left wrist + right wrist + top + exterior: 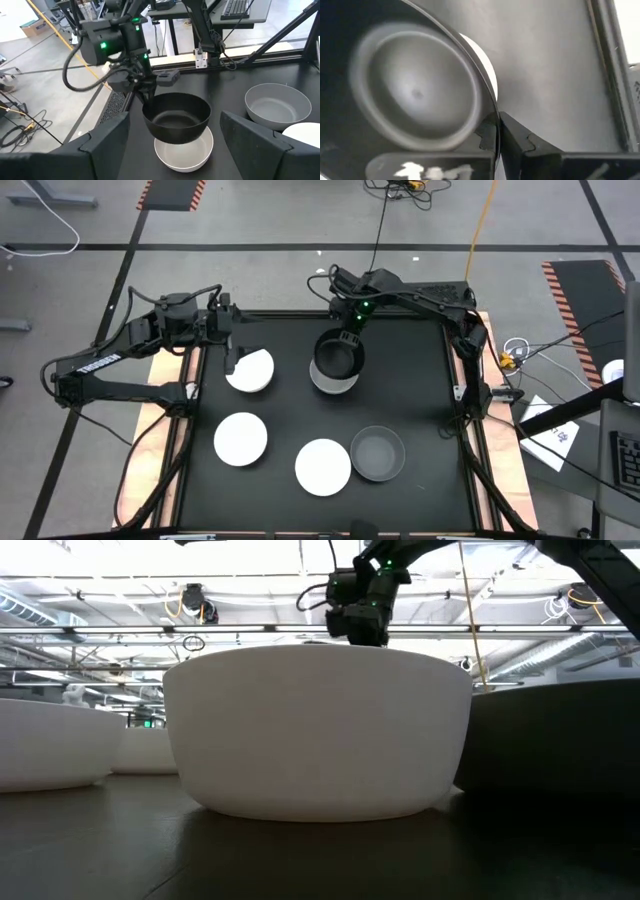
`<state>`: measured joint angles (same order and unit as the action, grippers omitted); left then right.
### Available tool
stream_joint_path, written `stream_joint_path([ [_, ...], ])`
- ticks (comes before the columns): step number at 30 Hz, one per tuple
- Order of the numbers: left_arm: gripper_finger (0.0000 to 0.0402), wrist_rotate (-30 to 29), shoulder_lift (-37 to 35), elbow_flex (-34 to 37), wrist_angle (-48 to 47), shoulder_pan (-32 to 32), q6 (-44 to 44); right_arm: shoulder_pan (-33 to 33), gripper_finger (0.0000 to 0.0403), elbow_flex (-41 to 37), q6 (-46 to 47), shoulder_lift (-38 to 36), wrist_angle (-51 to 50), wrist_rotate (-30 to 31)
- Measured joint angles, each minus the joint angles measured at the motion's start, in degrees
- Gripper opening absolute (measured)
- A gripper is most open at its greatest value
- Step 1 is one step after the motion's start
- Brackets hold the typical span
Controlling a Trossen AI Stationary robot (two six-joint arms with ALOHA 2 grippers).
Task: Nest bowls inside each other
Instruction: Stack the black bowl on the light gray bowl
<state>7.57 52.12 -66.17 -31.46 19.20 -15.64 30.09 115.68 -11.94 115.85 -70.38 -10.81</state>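
Round black bowl point(176, 118) hangs above a pale round bowl point(183, 152) at the black table's point(400, 370) far middle, its rim pinched between the right gripper's point(145, 95) closed jaws; left gripper point(232, 360) waits wide open over a white bowl point(252, 372); a grey bowl point(378, 453) sits nearer.

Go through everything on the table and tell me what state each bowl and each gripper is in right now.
black bowl: held by its rim, lifted above a light bowl
light bowl: upright on the table, empty
grey bowl: upright, empty, alone
white bowl: on the table, partly under the left gripper
two front white bowls: upright, separate, un-nested
right gripper: shut on the black bowl's rim
left gripper: open, empty
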Motion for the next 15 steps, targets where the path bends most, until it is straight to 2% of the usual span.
stream_joint_path([
  [15,0.0315,0.2,0.0,0.0,0.0,0.0,-0.1,-0.3,0.0,0.0,-1.3,5.9,-0.6,0.0],
])
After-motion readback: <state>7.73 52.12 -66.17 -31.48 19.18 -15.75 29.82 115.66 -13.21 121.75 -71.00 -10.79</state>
